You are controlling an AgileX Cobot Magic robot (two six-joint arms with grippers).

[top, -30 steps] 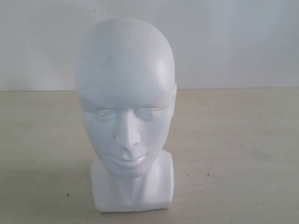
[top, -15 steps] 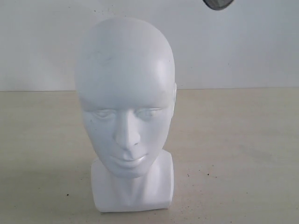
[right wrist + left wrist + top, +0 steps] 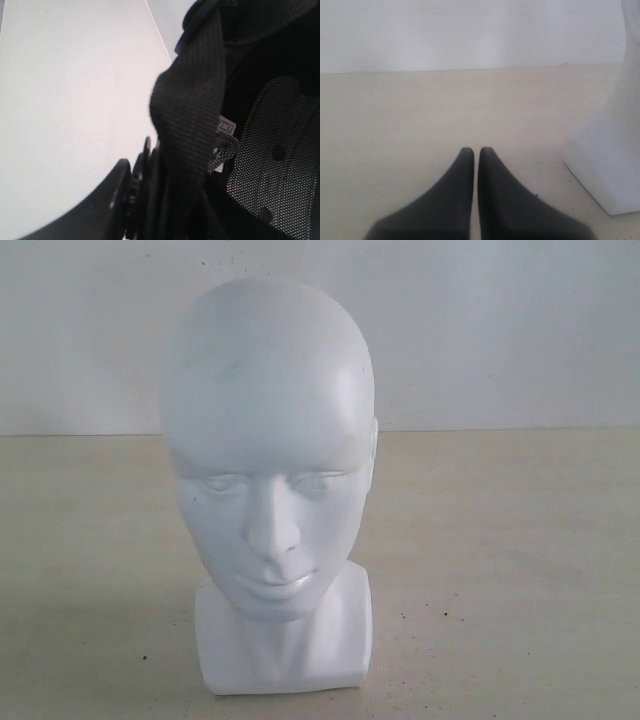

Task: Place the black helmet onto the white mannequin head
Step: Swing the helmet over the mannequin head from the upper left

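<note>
The white mannequin head (image 3: 268,440) stands upright on its block base in the middle of the exterior view, bare on top. No gripper shows in that view. The black helmet (image 3: 270,150) shows its inside in the right part of the right wrist view, with mesh lining and a woven black strap (image 3: 190,100) hanging across. My right gripper (image 3: 145,165) is shut on the helmet's rim; one finger (image 3: 117,180) lies outside the shell, the other is hidden inside. My left gripper (image 3: 472,150) is shut and empty, low over the table, beside the mannequin head's base (image 3: 605,165).
A pale beige table (image 3: 500,570) with small dark specks runs back to a plain white wall (image 3: 500,330). Nothing else stands on it in these views.
Half a second ago a dark grey curved edge showed at the top of the exterior view, right of the head; it is gone now. The mannequin head has not moved.
</note>
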